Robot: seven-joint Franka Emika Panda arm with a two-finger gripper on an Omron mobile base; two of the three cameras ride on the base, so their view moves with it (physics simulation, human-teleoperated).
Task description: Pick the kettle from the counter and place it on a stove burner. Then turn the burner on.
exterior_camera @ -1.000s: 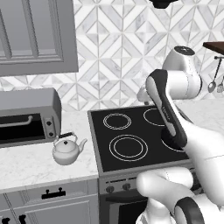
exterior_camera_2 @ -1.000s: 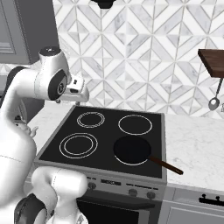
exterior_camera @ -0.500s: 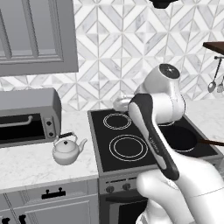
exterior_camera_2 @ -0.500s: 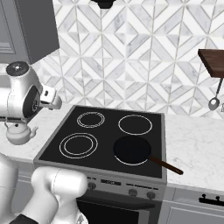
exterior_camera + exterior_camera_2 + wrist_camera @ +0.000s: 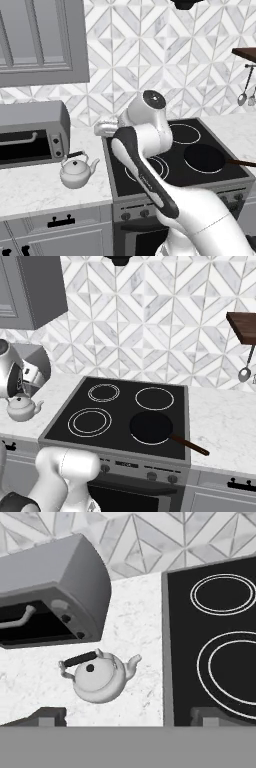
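Over on the counter, left of the cooktop and just in front of the toaster oven, sits the kettle, upright, spout toward the stove. I'm lining up for the pick, so my plan is to centre over the arched handle, square the fingers across it, then drop straight down without bumping the oven. My tool is spread fully wide, empty, hanging above the kettle and touching nothing.
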